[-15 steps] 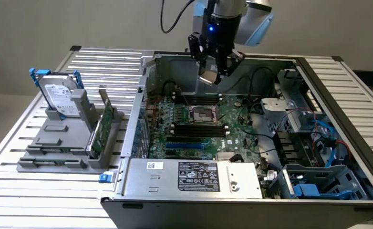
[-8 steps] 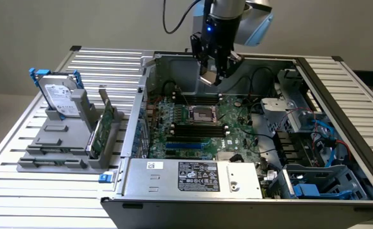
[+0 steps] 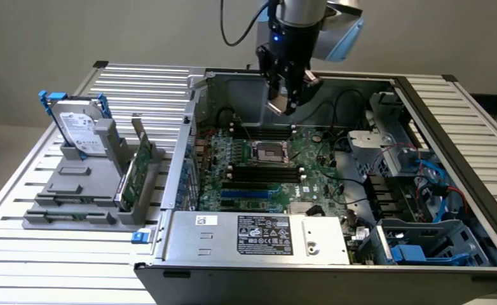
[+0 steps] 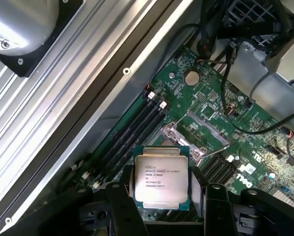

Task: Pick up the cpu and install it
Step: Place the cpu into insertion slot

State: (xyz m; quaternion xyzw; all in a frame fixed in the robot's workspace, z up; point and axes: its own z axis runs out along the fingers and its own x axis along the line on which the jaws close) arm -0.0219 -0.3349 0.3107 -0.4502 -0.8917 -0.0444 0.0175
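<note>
Gripper [image 3: 288, 100] grips the cpu [image 4: 161, 178] by two opposite edges, hanging above the motherboard [image 3: 265, 175] inside the open computer case, not yet over the socket [image 4: 193, 135]. Doing this well likely means keeping the chip level and squared to the socket

Right beneath the gripper [image 3: 284, 105], an open computer case [image 3: 231, 89] with a green motherboard [image 3: 312, 181] on its floor, black memory slots [image 3: 265, 173] across the board, and, farther from the gripper, a silver power supply [image 3: 261, 238] with a label. Well apart from the gripper, toward the exterior view's left, a grey rack [image 3: 75, 190] on the slatted metal table [image 3: 62, 260], holding upright a hard drive [image 3: 81, 130] with a blue bracket and, beside it, a long green circuit card [image 3: 134, 171]. On the gripper's other side, toward the exterior view's right, blue cables [image 3: 431, 184] and a drive cage [image 3: 410, 253] inside the case.
</note>
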